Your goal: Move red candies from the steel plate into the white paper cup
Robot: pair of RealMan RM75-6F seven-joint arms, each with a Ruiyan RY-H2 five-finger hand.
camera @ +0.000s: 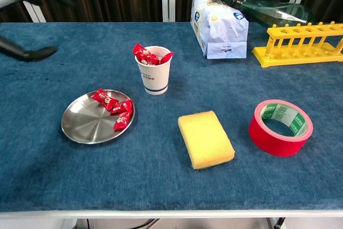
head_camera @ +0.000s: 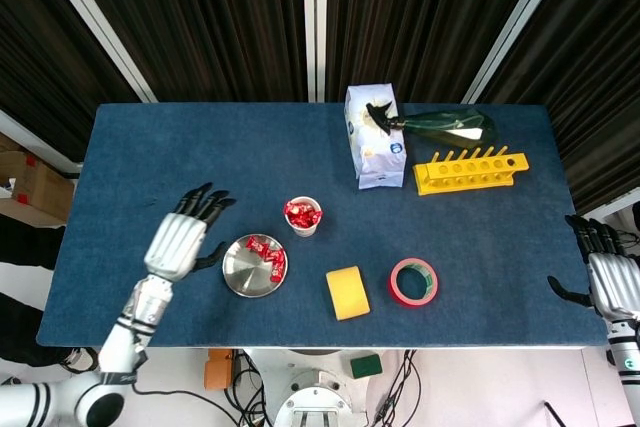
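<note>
So the left hand [head_camera: 180, 242] sits in the lower left of the head view, fingers spread and holding nothing, just left of the steel plate [head_camera: 240, 272] and not touching it. The right hand [head_camera: 612, 282] hangs off the table's lower right edge, fingers apart and empty too. A few red candies [camera: 115, 108] lie on the plate's right side, and the white paper cup [camera: 155, 73] just up and right of it is heaped with more.

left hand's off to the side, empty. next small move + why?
Probably bring the left hand back over the steel plate to pick another candy: red candies lie on it, and the white paper cup looks heaped but holds them.
</note>
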